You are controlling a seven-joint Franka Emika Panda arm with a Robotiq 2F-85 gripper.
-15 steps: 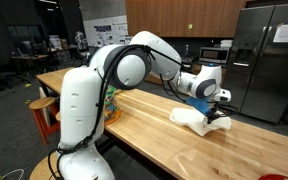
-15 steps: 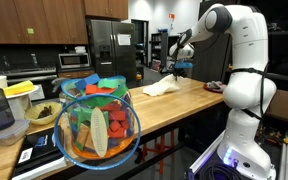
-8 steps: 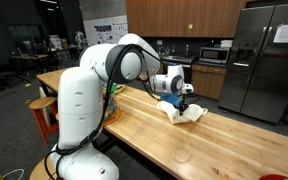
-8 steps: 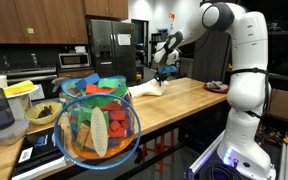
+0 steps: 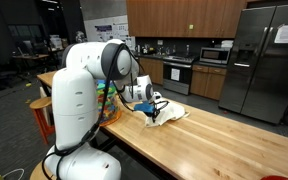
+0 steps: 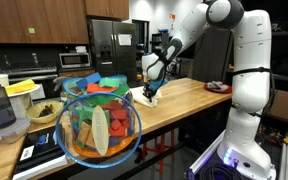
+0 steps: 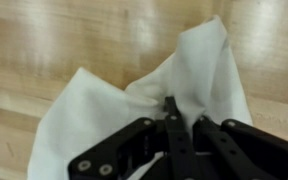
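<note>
The crumpled white fabric cloth (image 7: 99,110) lies on the long pale butcher-block wooden table (image 5: 229,142), bunched into folds rather than spread flat. One raised ridge of it is drawn up into the black Robotiq gripper (image 7: 170,102). In the wrist view the two dark fingers (image 7: 177,138) are pressed together with almost no gap, nipping that ridge between their tips, while the rest of the fabric fans out over the wood to either side. In both exterior views the cloth (image 5: 171,113) sits around the middle of the table, and it trails away from the gripper (image 5: 151,107) along the planks. Seen from the opposite end, the cloth (image 6: 150,93) hangs low under the gripper (image 6: 150,86), nearer the table's (image 6: 179,105) back edge; whether every part touches the wood cannot be told at that size. So the grasp is made and firm, and most of the cloth rests on the surface; it is neither let go, nor lifted free, nor smoothed out. Further off, a clear bowl of brightly coloured pieces (image 6: 99,122) stands close to the camera, well apart from the cloth, and a stainless-steel refrigerator (image 5: 267,60) stands behind the table.
</note>
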